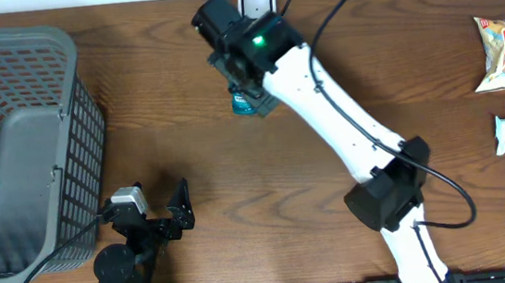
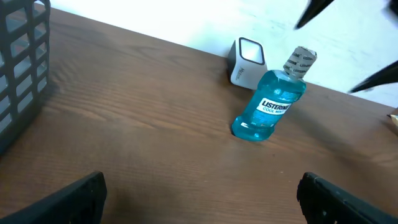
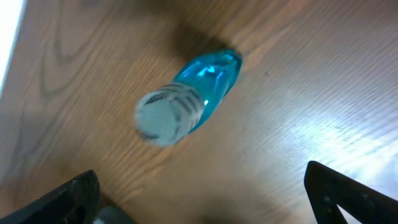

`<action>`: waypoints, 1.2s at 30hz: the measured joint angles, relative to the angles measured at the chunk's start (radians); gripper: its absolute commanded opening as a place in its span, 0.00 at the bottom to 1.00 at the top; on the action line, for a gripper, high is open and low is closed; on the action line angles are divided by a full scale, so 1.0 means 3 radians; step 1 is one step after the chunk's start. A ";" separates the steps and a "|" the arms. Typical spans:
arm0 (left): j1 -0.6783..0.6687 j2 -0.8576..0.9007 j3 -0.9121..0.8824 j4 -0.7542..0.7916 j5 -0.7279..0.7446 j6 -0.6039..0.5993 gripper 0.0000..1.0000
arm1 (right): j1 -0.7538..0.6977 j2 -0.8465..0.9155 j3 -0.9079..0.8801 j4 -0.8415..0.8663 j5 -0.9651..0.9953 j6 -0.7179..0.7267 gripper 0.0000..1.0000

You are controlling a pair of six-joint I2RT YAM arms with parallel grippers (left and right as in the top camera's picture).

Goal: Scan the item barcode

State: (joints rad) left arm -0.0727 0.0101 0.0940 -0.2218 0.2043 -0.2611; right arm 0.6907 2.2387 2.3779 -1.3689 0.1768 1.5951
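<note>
A dark brown, wood-grain worktop [image 1: 182,83] is filling the overhead view. At its far left a grey plastic basket [image 1: 21,145] is sitting, its walls an open lattice of slots and its solid, smooth floor showing pale grey. Just right of the basket's near corner, the left gripper [image 2: 205,202] is resting low by the front edge, its black fingers [image 2: 74,199] spread wide and holding nothing. Toward the middle, near the back edge, a small mouthwash bottle [image 2: 268,107] is standing upright on the worktop. It is made of clear plastic with rounded shoulders and is holding bright blue liquid. It is wearing a white and blue label [image 2: 275,107] reading Listerine Cool Mint and a cap [image 2: 300,61] wrapped in a grey printed seal. Just behind it, slightly to the left in the left wrist view, a scanner [image 2: 247,61] is sitting, a small white box with rounded corners and a dark-framed window. The right gripper [image 3: 205,199] is hovering above the bottle on a smooth white arm [image 1: 322,96], its dark fingers [image 3: 348,193] released, standing wide apart and touching nothing. At the far right three glossy, crinkled snack packets [image 1: 504,48] are lying flat, one yellow and white, one orange-red, one white and blue.
</note>
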 measured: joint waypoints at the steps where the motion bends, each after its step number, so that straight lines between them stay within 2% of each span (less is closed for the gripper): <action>1: 0.0000 0.0000 0.0000 0.0000 0.0000 0.0000 0.98 | 0.0008 0.0034 -0.0023 0.0053 0.0014 0.0043 0.99; 14: 0.0000 0.0000 0.0000 0.0000 0.0000 0.0000 0.98 | 0.0032 0.0376 -0.0058 0.0554 0.0422 0.0178 0.98; 17: 0.0000 0.0000 0.0000 0.0000 0.0000 0.0000 0.98 | 0.0034 0.0483 -0.0058 0.0582 0.0465 0.0184 0.86; 23: 0.0000 0.0000 0.0000 0.0000 0.0000 0.0000 0.98 | 0.0053 0.0589 -0.0061 0.0443 0.0573 0.0186 0.56; 29: 0.0000 0.0000 0.0000 0.0000 0.0000 0.0000 0.98 | 0.0072 0.0589 -0.0067 0.0252 0.0697 0.0075 0.34; 31: 0.0000 0.0000 0.0000 0.0000 -0.0001 0.0000 0.98 | 0.0074 0.0589 -0.0069 0.0249 0.0716 -0.0093 0.28; 34: 0.0000 0.0000 0.0000 0.0000 0.0000 0.0000 0.98 | 0.0074 0.0589 -0.0070 0.0266 0.0712 -0.0505 0.26; 35: 0.0000 0.0000 0.0000 0.0000 0.0000 0.0000 0.98 | 0.0074 0.0589 -0.0070 0.0272 0.0715 -0.0999 0.26; 36: 0.0000 0.0000 0.0000 0.0000 -0.0001 0.0000 0.98 | 0.0074 0.0589 -0.0070 0.0267 0.0712 -0.1221 0.26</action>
State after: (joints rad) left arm -0.0727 0.0101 0.0940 -0.2218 0.2039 -0.2611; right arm 0.7128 2.4153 2.3569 -1.2888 0.3904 1.2289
